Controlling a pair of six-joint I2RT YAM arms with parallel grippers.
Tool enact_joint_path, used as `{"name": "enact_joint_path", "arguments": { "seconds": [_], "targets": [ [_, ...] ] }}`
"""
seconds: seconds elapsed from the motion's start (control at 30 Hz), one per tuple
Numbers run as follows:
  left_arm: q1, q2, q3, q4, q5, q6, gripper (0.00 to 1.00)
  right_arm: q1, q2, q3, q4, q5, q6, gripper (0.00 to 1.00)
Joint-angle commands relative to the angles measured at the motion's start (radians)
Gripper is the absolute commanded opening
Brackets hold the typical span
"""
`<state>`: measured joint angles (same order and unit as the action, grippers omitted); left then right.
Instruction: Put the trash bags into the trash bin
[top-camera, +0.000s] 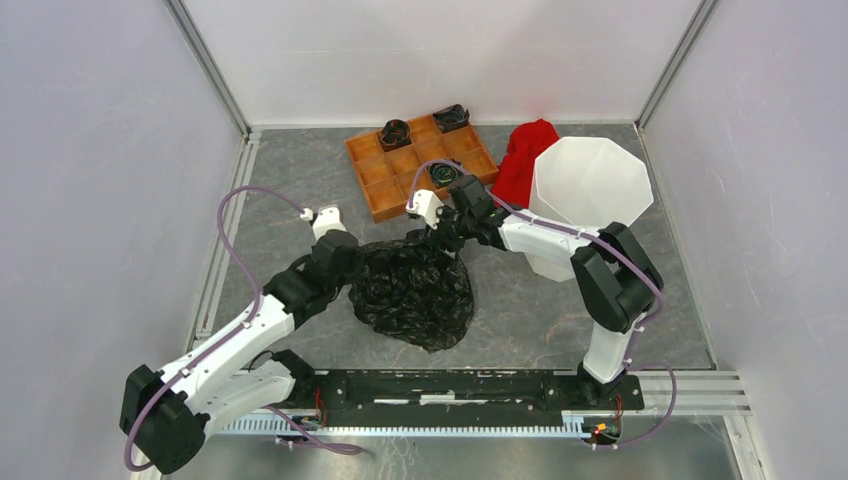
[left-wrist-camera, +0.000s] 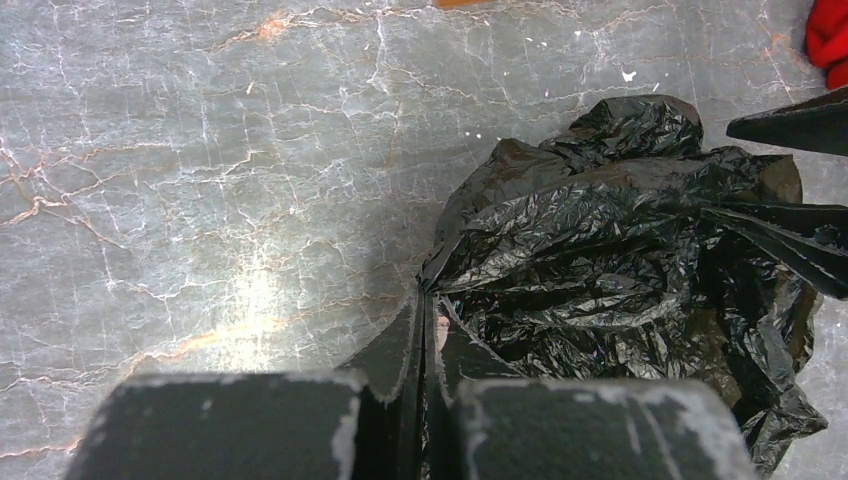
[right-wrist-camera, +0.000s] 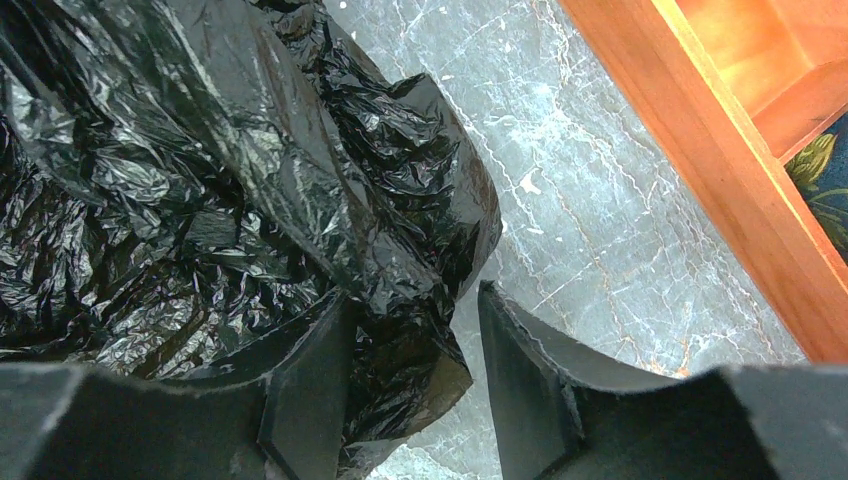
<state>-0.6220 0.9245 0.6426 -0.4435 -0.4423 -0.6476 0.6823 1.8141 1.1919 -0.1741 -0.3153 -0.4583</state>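
Observation:
The crumpled black trash bag (top-camera: 415, 290) lies on the table between both arms. My left gripper (top-camera: 350, 262) is shut on the bag's left edge; in the left wrist view its jaws (left-wrist-camera: 428, 300) are pressed together with thin black film pinched at the tips, and the bag (left-wrist-camera: 620, 250) spreads to the right. My right gripper (top-camera: 440, 240) is at the bag's far edge. In the right wrist view it (right-wrist-camera: 415, 300) stands open around a fold of the bag (right-wrist-camera: 200, 150), which lies against one finger with a gap to the other. The white trash bin (top-camera: 590, 185) stands at the back right.
An orange-brown compartment tray (top-camera: 400, 165) with small dark items sits behind the bag, its wall (right-wrist-camera: 720, 160) close to my right gripper. A red cloth (top-camera: 525, 160) lies between tray and bin. Grey walls enclose the table on three sides.

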Motion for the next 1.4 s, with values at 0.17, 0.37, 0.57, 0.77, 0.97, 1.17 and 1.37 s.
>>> {"name": "enact_joint_path", "arguments": {
  "seconds": [0.17,0.37,0.57,0.77,0.97,1.17,1.37],
  "targets": [
    [0.004,0.021,0.058,0.043,-0.014,0.053,0.02,-0.001,-0.077,0.012,0.025,0.086,-0.023,0.52],
    [0.003,0.021,0.051,0.062,-0.006,0.064,0.02,-0.004,-0.099,0.009,0.028,0.122,-0.030,0.53],
    [0.004,0.027,0.061,0.063,0.002,0.074,0.02,-0.003,-0.067,0.030,0.052,-0.001,-0.017,0.77],
    [0.004,0.034,0.086,0.064,0.015,0.089,0.02,-0.003,0.025,0.075,0.102,-0.073,0.013,0.71],
    [0.004,0.048,0.110,0.061,0.028,0.106,0.02,-0.004,-0.001,0.071,0.111,0.002,0.038,0.11],
    [0.004,0.079,0.155,0.023,0.022,0.064,0.32,-0.007,-0.184,-0.076,0.124,0.330,0.215,0.01],
    [0.004,0.052,0.167,-0.070,0.014,-0.048,0.89,-0.012,-0.306,-0.178,0.089,0.632,0.488,0.00]
  ]
}}
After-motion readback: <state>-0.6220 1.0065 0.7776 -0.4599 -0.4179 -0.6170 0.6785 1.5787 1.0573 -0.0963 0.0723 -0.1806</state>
